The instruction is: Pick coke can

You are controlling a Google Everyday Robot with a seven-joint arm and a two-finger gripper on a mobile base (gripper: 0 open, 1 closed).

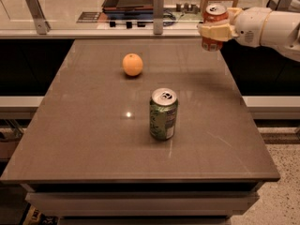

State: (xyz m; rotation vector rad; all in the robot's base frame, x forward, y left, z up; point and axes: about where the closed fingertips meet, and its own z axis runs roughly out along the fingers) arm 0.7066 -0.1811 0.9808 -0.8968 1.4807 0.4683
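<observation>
gripping the coke can point(216, 13) snug in the claw point(214, 32), up off the desk point(93, 139) at far right (green can point(163, 114) untouched), looks basically picked.

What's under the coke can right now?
Only the table's far right corner. The coke can hangs above it, gripped in the claw. The claw covers the can's middle, and its underside cannot be seen.

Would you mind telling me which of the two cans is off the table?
The red coke can, held in the gripper up at the far right; the green can stands upright on the table.
</observation>
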